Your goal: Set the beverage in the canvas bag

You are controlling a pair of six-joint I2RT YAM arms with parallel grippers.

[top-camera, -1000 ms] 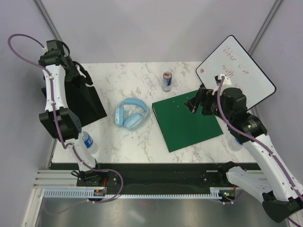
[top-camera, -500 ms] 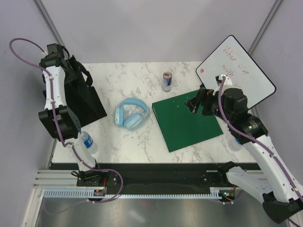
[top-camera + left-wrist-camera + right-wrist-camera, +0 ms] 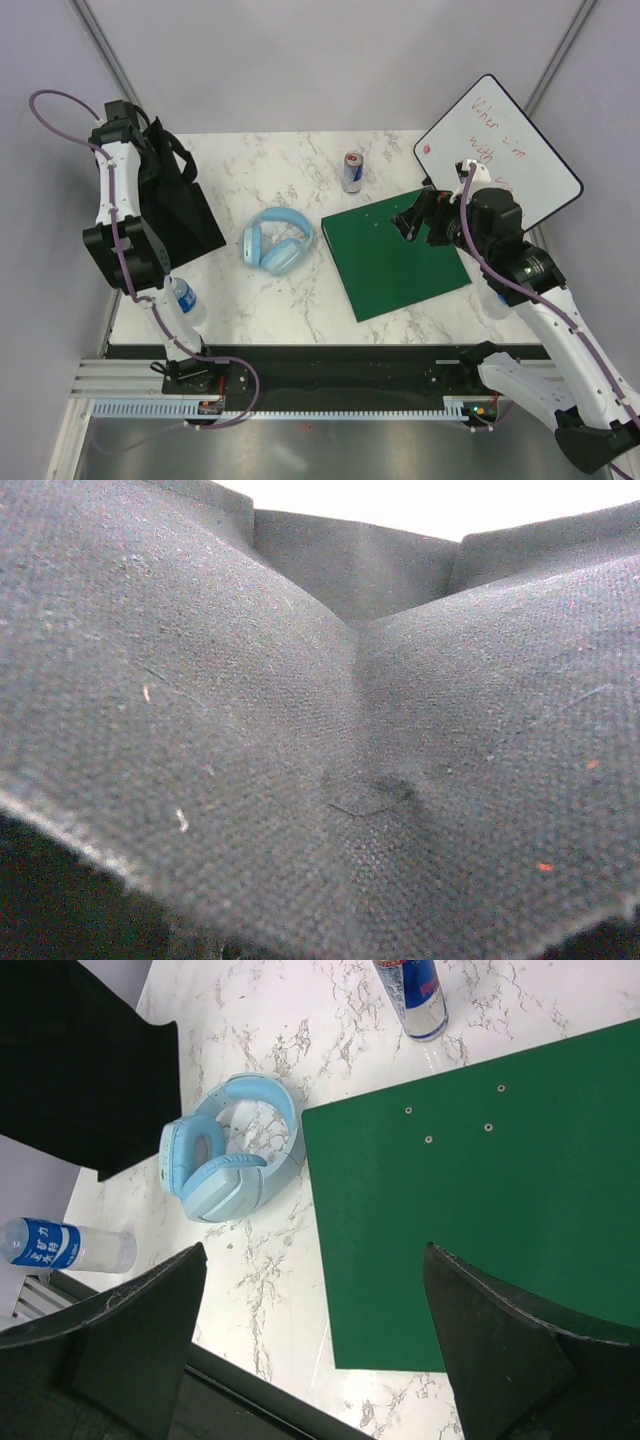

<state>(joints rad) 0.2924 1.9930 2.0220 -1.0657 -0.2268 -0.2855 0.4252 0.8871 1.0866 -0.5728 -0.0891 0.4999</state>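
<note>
The canvas bag (image 3: 175, 205) is a black cloth tote at the table's left side; it also shows in the right wrist view (image 3: 70, 1050). My left gripper (image 3: 148, 145) is at the bag's top edge and holds it up, next to a loop handle. Black cloth (image 3: 300, 730) fills the left wrist view and hides the fingers. A blue and silver beverage can (image 3: 353, 172) stands upright at the back centre and shows in the right wrist view (image 3: 412, 995). My right gripper (image 3: 408, 222) (image 3: 315, 1250) is open and empty above the green board, well short of the can.
A green board (image 3: 395, 255) lies flat at centre right. Light blue headphones (image 3: 277, 240) lie between the bag and the board. A water bottle (image 3: 185, 300) stands at the near left edge. A whiteboard (image 3: 497, 150) leans at the back right.
My left gripper has shifted down, and the bag's top edge and handle have moved with it. The right arm has hardly moved.
</note>
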